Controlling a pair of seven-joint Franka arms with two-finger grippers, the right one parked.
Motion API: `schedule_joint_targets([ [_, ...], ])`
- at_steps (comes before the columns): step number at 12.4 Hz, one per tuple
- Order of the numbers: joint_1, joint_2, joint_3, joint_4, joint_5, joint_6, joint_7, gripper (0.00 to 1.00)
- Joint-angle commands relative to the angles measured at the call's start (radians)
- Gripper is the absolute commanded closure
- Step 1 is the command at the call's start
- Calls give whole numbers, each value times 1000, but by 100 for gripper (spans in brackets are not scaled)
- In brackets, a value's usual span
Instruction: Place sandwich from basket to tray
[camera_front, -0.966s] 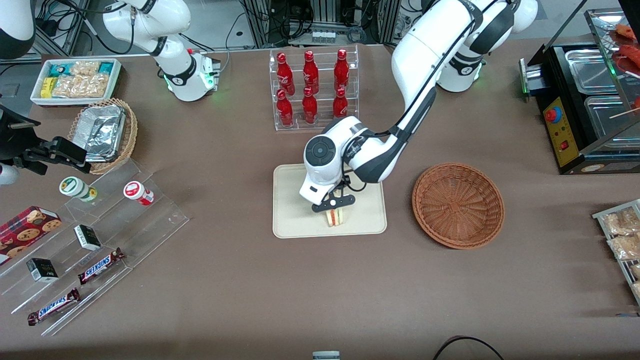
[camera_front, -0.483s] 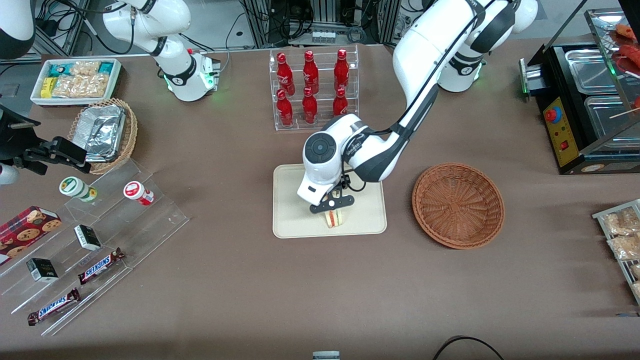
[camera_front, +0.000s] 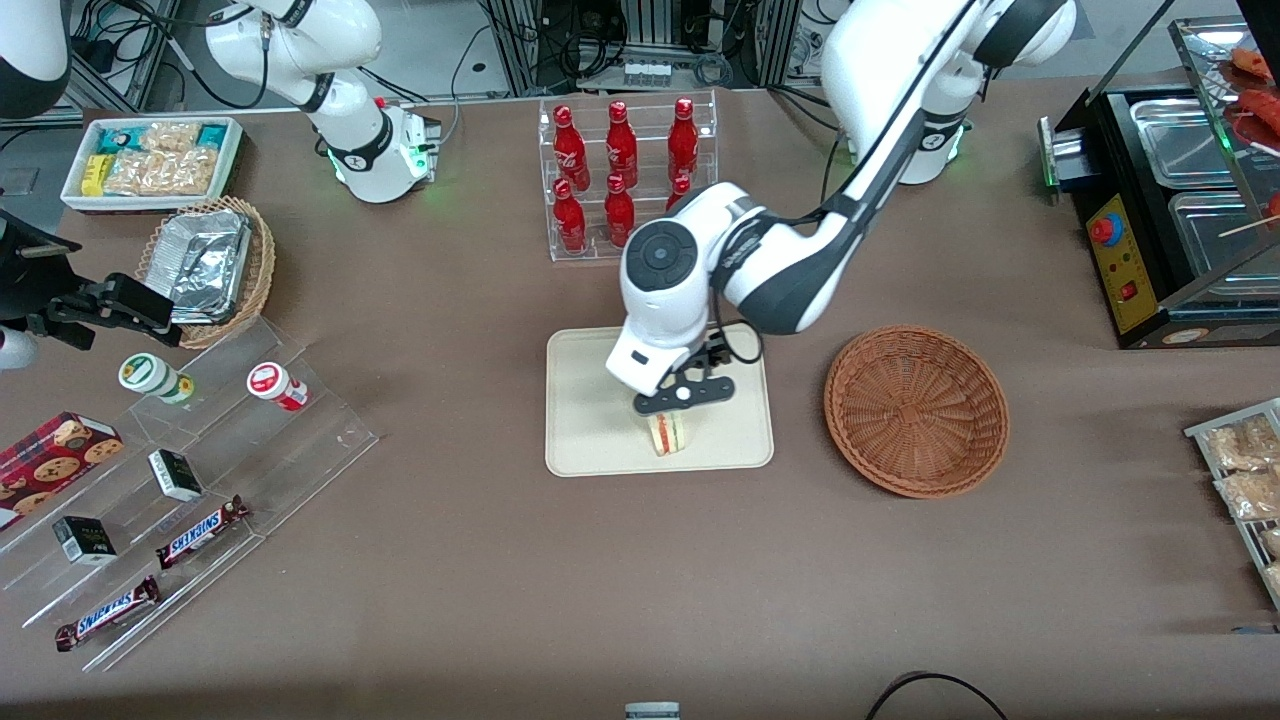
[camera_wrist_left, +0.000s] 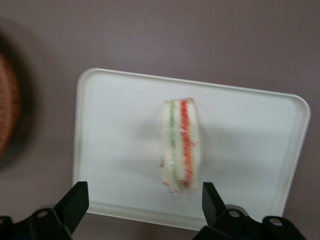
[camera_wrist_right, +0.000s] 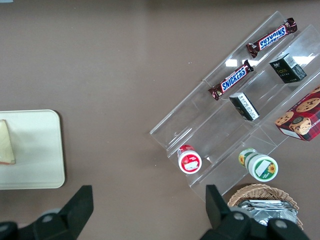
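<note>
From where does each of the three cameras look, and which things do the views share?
Front: above the table, looking down on both arms; end effector above the sandwich.
Left wrist: looks straight down; open fingers above the tray.
Right wrist: looks down on the snack shelves.
Shared: sandwich and tray.

- My black gripper (camera_wrist_left: 142, 202) hangs open-fingered above the sandwich (camera_front: 667, 433): pale white bread, red and green stripes.
- Cream-beige tray (camera_front: 585, 440) beneath it.
- Reddish-brown woven basket (camera_front: 916, 410) beside the tray.
- Brown table (camera_front: 600, 580).
</note>
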Motion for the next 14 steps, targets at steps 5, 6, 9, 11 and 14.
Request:
schedule_joint_targets([
  [5, 201, -168, -5, -187, 4, -50, 255, 0],
  [6, 234, -195, -6, -219, 2, -47, 298, 0],
  [9, 310, -272, -6, -310, 1, -44, 402, 0],
  [11, 360, -330, -6, -361, 1, -50, 458, 0],
  [14, 435, -441, -8, -446, -10, -61, 549, 0],
])
